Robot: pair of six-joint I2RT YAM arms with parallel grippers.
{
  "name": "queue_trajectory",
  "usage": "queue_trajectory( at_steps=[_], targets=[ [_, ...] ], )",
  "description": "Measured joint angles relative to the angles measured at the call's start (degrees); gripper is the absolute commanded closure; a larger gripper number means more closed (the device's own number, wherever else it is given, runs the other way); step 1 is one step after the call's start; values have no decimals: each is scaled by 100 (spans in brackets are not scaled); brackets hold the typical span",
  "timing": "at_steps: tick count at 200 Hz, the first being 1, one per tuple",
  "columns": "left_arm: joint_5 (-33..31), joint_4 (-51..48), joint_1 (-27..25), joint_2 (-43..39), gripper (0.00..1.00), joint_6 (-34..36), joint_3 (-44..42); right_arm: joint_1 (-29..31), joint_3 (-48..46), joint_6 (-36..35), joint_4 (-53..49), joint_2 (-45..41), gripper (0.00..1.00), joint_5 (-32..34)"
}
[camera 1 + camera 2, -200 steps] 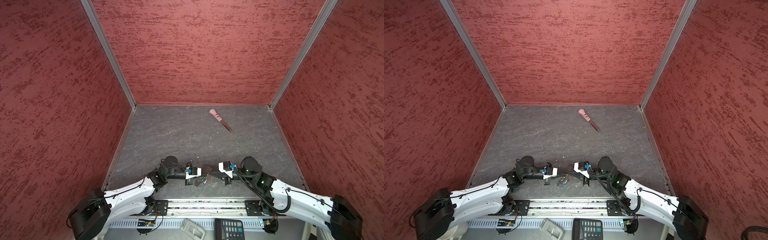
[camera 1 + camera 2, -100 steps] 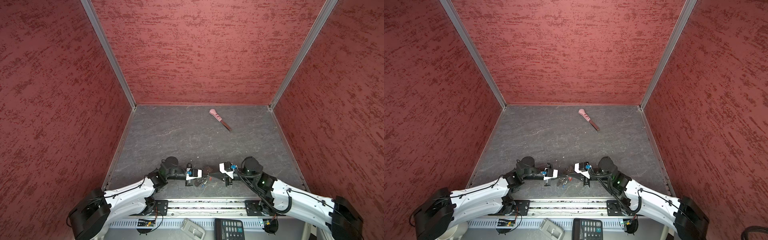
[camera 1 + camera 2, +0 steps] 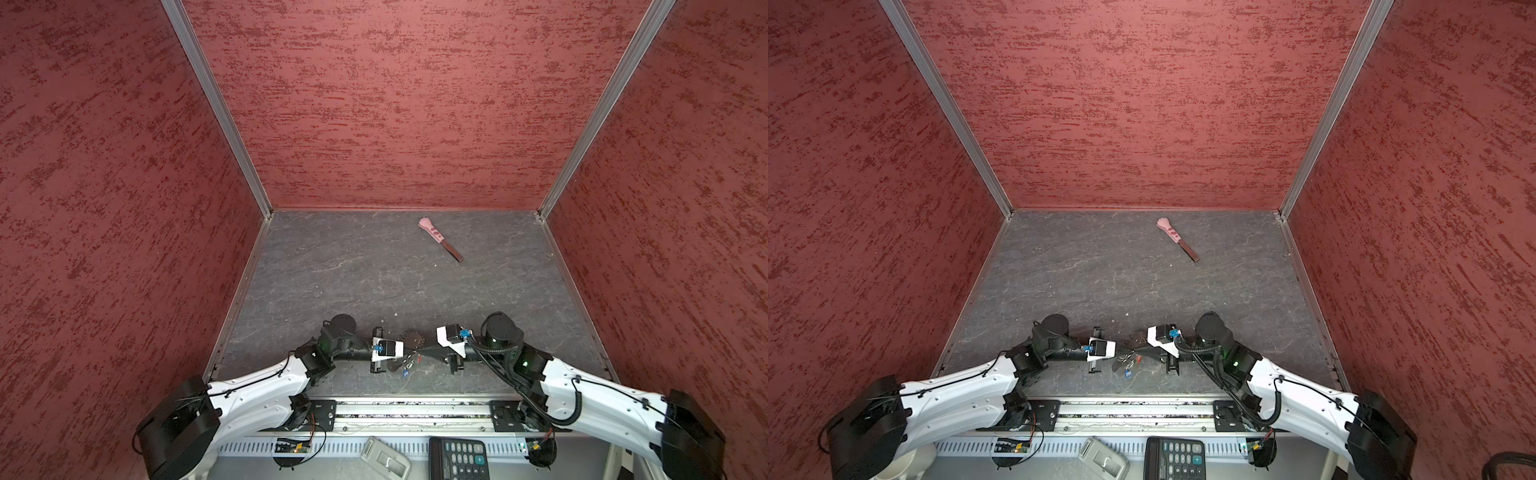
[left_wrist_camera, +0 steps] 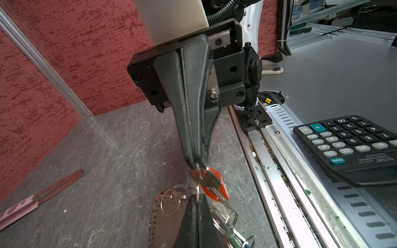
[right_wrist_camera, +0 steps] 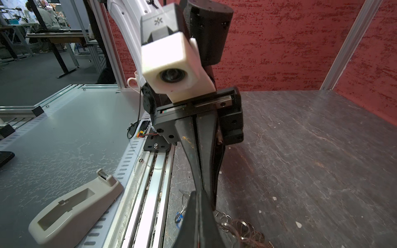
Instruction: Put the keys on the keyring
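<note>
Hardly anything has shifted this past second. Nearest me, one calculator (image 3: 457,457) and one tape dispenser (image 3: 384,459) sit off the counter (image 3: 374,270). At its near edge the left gripper (image 4: 196,198) and right gripper (image 4: 196,162) meet tip to tip, each closed on a silver ring of the keyring (image 3: 411,340). Three keys: the red key (image 4: 214,184) hangs between the tips, the blue key (image 3: 405,374) sits lower, and the green key (image 4: 236,240) is mostly cut off. Far back lies one pink-handled tool (image 3: 439,239).

We see the keyring (image 4: 164,216), silver links on a stitched brown strap, near the front edge of the counter (image 3: 374,282); the red-tagged key (image 4: 212,182) sits on a ring, the blue-tagged key (image 3: 405,374) dangling beneath.
</note>
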Motion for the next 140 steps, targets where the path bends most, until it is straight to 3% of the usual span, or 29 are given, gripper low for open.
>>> queue_trajectory(
  at_steps=[51, 105, 140],
  targets=[
    [-509, 0, -332, -2, 100, 352, -17, 0, 31, -2, -122, -33, 100, 166],
    [-2210, 420, -999, 74, 100, 1110, -391, 0, 31, 0, -162, 15, 100, 297],
    [-2782, 597, -1163, 197, 100, 1405, -391, 0, 26, 9, -122, 37, 100, 380]
  ],
)
